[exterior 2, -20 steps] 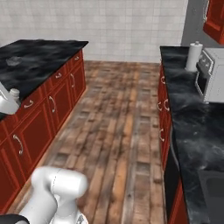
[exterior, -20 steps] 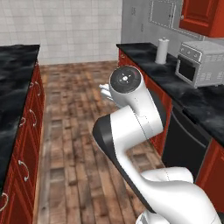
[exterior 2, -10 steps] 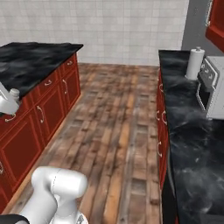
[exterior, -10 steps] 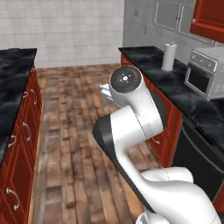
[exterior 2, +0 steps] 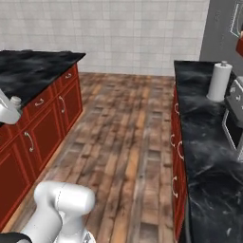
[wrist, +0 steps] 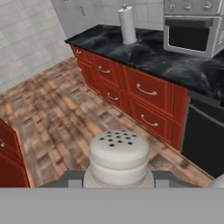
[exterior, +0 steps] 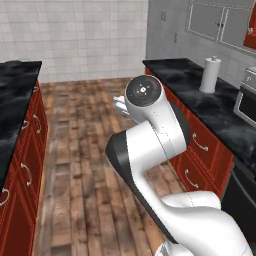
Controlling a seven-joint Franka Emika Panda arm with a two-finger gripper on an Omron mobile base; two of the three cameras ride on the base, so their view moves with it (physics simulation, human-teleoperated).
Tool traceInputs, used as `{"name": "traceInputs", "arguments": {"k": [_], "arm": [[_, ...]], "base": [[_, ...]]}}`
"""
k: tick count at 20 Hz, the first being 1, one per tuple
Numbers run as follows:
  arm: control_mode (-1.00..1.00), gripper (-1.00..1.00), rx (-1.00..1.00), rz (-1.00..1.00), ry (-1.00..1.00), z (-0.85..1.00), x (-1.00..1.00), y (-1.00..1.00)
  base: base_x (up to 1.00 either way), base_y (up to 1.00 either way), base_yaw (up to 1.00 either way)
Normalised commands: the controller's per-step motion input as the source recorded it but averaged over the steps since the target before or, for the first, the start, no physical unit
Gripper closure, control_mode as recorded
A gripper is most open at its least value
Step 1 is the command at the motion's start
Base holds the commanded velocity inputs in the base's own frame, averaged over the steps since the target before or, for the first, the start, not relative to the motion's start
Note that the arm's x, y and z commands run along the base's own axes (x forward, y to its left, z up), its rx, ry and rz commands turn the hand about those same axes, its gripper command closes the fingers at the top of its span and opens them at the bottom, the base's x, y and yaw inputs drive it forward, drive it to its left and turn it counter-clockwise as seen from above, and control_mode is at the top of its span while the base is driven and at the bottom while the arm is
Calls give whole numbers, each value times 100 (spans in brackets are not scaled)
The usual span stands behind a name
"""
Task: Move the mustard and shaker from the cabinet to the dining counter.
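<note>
At the bottom centre of the hand view, the shaker (wrist: 119, 158) sits clamped in the gripper (wrist: 118, 178), above wooden floor (wrist: 65, 113); a black counter (wrist: 148, 54) with red drawers (wrist: 144, 94) fills the upper right.

The smooth, matt pale grey-white cylindrical shaker (wrist: 119, 159) contrasts with the glossy black white-veined marble tabletop (wrist: 166, 59) behind it; below lies the worn brown wood-plank floor (wrist: 65, 113).

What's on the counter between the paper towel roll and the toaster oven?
Nothing: in the hand view the black counter is bare between the paper towel roll and the toaster oven.
</note>
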Motion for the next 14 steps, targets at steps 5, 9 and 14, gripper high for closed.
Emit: {"name": "traceInputs", "arguments": {"k": [5,9,14], "arm": [[100,100,0,0,0,0,0,0],[100,100,0,0,0,0,0,0],[100,100,0,0,0,0,0,0]], "base": [[93,-5,0],[91,-11,4],[92,-11,4]]}}
